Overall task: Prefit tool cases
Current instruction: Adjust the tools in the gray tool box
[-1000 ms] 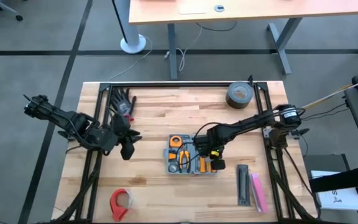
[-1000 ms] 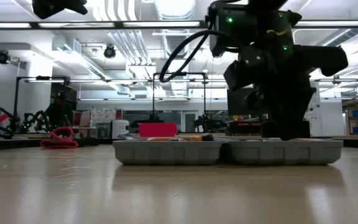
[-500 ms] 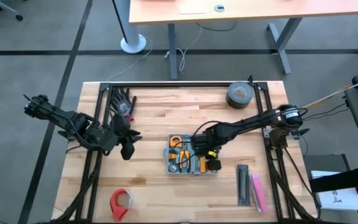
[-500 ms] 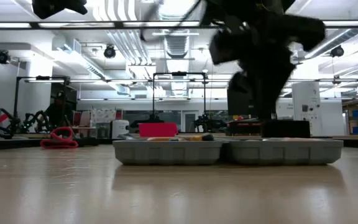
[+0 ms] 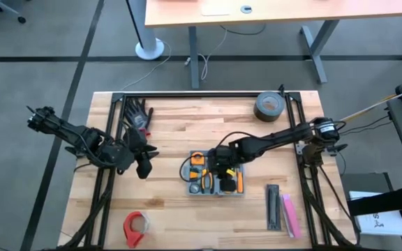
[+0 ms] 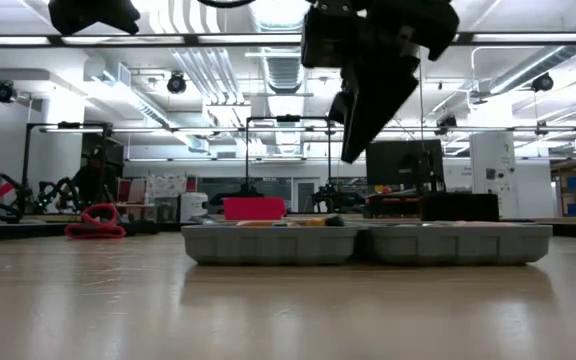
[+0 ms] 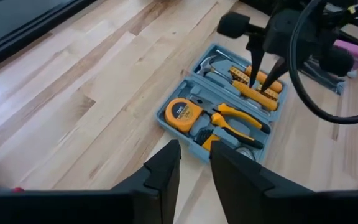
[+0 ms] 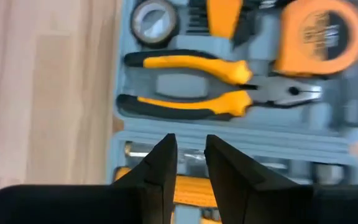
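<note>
I have the right gripper (image 5: 223, 180) above the open tool case (image 5: 215, 174), jaws slightly spread and empty, while the left gripper (image 5: 144, 166) waits over the desk (image 5: 173, 125), jaws likewise.

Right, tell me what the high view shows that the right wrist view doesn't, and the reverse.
Only the high view shows the grey duct tape roll, red tape dispenser, black and pink bars, and the left gripper waiting over bare wood. Only the right wrist view clearly shows a small silver tape roll in a slot. Both show the open blue-grey plastic tool case, yellow tape measure, yellow-handled pliers and right gripper.
</note>
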Robot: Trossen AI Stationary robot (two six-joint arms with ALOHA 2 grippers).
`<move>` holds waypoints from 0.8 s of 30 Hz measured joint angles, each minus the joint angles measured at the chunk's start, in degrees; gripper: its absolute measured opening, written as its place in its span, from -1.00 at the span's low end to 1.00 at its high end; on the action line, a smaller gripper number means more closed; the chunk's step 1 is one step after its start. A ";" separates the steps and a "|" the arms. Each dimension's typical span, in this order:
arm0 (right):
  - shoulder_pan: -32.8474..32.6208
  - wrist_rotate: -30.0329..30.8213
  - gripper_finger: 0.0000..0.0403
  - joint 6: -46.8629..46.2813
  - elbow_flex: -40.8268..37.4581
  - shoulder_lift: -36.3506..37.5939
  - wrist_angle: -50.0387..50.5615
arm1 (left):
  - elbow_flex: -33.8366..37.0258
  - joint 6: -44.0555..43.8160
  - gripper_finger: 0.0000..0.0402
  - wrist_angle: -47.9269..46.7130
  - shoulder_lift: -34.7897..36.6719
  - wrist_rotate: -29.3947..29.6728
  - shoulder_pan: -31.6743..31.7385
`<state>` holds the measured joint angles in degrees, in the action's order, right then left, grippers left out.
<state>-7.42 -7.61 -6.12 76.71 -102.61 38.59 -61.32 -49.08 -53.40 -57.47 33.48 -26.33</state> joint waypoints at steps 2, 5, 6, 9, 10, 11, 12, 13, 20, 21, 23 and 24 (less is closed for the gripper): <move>0.26 0.28 -0.68 1.01 1.72 0.00 2.04 | 0.00 0.30 -0.54 -0.01 0.02 0.30 0.00; 0.82 0.32 -0.71 2.08 3.73 0.00 2.69 | 0.00 1.08 -0.55 -0.23 0.14 0.54 0.00; 1.04 0.29 -0.72 2.26 4.30 0.00 3.08 | 0.00 1.33 -0.56 -0.29 0.30 0.56 0.00; 1.48 0.32 -0.74 2.83 5.74 0.00 3.54 | 0.00 1.61 -0.57 -0.40 1.38 0.56 0.00; 1.63 0.31 -0.74 3.11 6.03 0.00 3.59 | 0.00 1.64 -0.57 -0.40 1.85 0.58 0.00; 1.73 0.34 -0.73 3.19 6.36 0.00 3.70 | 0.00 1.77 -0.57 -0.40 2.38 0.60 0.00; 1.86 0.31 -0.72 3.34 6.60 0.00 3.70 | 0.00 2.03 -0.57 -0.40 2.91 0.63 0.00; 1.90 0.35 -0.72 3.58 6.73 0.00 3.69 | 0.00 2.10 -0.57 -0.42 3.42 0.77 0.00; 2.34 0.34 -0.67 4.34 6.77 -1.20 3.73 | 0.00 2.15 -0.53 -0.93 6.38 2.01 0.00; 2.45 0.32 -0.68 4.55 6.78 -1.85 3.70 | 0.00 2.14 -0.52 -1.16 6.56 2.00 0.00; 2.49 0.30 -0.69 4.88 7.03 -3.32 3.76 | -0.02 2.14 -0.52 -1.20 6.75 2.01 0.00; 2.49 0.28 -0.70 5.30 7.21 -4.12 3.77 | -0.02 2.13 -0.53 -1.23 6.78 2.00 0.00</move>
<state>-4.93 -7.33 -0.82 83.92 -106.73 42.36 -61.34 -46.95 -54.63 -50.70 35.48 -26.33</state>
